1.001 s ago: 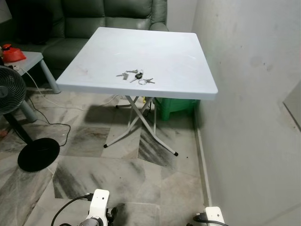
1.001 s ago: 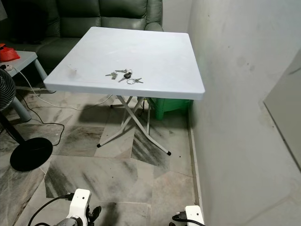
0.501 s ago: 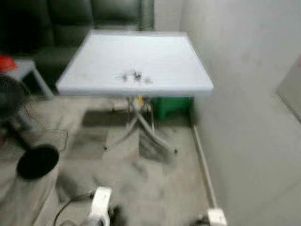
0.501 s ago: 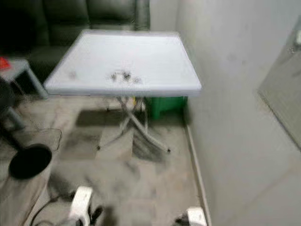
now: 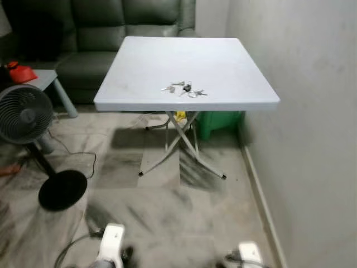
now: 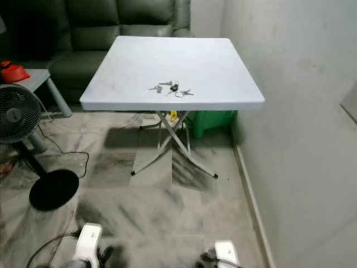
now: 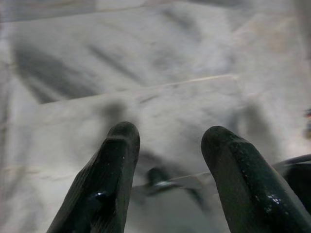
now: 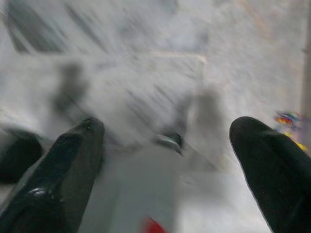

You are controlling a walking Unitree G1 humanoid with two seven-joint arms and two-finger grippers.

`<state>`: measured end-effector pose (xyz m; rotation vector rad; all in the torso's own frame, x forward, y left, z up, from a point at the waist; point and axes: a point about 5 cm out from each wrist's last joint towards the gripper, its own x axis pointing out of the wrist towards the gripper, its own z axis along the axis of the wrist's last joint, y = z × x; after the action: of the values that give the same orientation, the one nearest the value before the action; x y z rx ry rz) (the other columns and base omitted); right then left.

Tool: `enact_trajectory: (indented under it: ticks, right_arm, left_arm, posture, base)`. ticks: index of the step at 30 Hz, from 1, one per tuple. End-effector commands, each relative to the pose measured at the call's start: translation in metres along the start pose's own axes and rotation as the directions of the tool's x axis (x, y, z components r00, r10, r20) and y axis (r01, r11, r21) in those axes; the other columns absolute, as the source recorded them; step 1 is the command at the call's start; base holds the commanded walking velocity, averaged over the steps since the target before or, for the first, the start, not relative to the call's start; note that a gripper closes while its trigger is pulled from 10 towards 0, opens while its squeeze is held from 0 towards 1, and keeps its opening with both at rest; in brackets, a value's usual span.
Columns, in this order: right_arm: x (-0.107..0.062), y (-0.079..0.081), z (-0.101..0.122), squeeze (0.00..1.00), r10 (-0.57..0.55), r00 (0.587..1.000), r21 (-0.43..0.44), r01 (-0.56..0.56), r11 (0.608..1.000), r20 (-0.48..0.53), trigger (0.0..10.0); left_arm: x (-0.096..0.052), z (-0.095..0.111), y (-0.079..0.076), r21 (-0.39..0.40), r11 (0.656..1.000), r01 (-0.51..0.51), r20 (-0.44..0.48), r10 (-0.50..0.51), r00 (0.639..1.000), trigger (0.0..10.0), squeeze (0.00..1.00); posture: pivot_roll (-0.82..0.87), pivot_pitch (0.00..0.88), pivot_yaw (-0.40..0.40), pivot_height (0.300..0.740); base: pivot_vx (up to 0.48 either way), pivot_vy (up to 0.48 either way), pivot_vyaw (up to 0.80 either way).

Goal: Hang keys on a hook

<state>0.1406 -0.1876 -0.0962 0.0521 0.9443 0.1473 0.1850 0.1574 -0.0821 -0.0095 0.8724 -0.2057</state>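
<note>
white folding table (image 5: 234, 103), green sofa (image 5: 106, 22), standing fan (image 5: 25, 114)

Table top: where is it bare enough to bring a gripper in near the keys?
The white table is bare across its far half toward the sofa, and along its left and wall-side margins. The keys lie spread near the front edge, about midway across; only a narrow bare strip lies between them and that edge.

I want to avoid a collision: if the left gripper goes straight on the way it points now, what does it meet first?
Most likely the marble floor. The left gripper, jaws open, points down at it; nothing else shows between, though depth is unclear.
</note>
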Motion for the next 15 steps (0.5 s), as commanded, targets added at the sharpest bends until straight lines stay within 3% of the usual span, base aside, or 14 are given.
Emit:
enact_trajectory:
  ticks: [1,15]
  right_arm:
    - [0.0038,0.0077,0.0073,0.00,0.018,1.000,-0.002,-0.018,1.000,0.025,10.0]
    - [0.0040,0.0089,0.0069,0.00,0.026,0.999,-0.001,-0.026,1.000,0.024,10.0]
  left_arm:
    - [-0.0032,-0.0017,0.0124,0.013,1.000,-0.029,-0.010,0.029,1.000,10.0,0.00]
    - [-0.0029,-0.0002,0.0124,0.013,0.999,-0.030,-0.004,0.030,1.000,10.0,0.00]
  posture:
    - [-0.11,0.000,-0.009,0.740]
    - [-0.11,0.000,-0.012,0.740]
  base:
    - [0.000,0.461,0.00]
    - [0.000,0.463,0.00]
